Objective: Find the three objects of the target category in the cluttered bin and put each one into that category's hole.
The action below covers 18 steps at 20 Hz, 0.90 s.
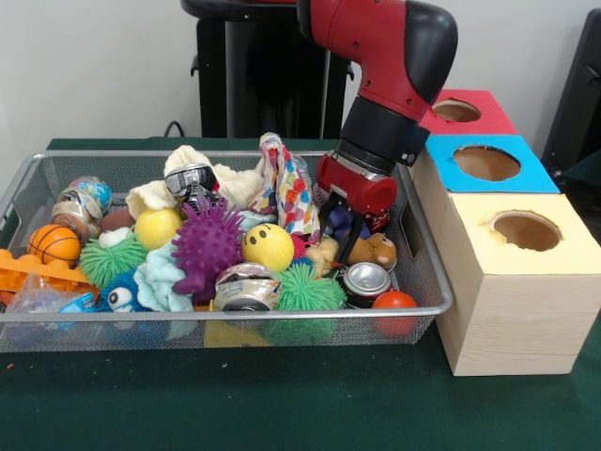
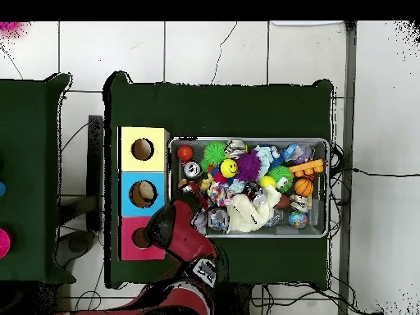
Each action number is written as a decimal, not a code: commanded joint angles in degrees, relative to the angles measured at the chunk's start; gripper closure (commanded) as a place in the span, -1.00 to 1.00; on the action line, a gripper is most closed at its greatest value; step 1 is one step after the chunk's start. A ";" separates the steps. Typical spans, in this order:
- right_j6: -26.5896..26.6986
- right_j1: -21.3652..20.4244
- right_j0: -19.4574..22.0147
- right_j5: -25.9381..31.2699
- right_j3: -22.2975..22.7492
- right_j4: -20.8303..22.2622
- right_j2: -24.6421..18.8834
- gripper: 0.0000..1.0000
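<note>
Front view: gripper (image 1: 349, 228) down in the wire bin (image 1: 424, 282) at its box-side end, among purple cloth beside a small teddy bear (image 1: 379, 250) and a can (image 1: 365, 279); jaw state impossible to tell. Overhead view: arm (image 2: 182, 232) over the bin's corner near the yellow, blue and red boxes (image 2: 143, 193).

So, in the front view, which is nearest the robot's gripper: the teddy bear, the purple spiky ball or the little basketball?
1. Teddy bear, right beside the gripper.
2. Purple spiky ball, mid-basket.
3. Basketball, at the basket's far left end.
</note>
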State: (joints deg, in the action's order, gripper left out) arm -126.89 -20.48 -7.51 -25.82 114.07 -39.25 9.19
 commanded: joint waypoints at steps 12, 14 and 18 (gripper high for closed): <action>-9.02 -1.34 4.28 20.47 -2.08 1.82 -14.31 -1.00; -9.28 -1.44 4.56 19.73 -1.99 1.91 -14.64 -1.00; -10.14 -1.49 5.31 17.07 -1.72 2.85 -15.59 -1.00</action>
State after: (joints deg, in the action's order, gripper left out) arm -126.89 -23.83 -2.55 -15.69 113.93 -39.08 4.74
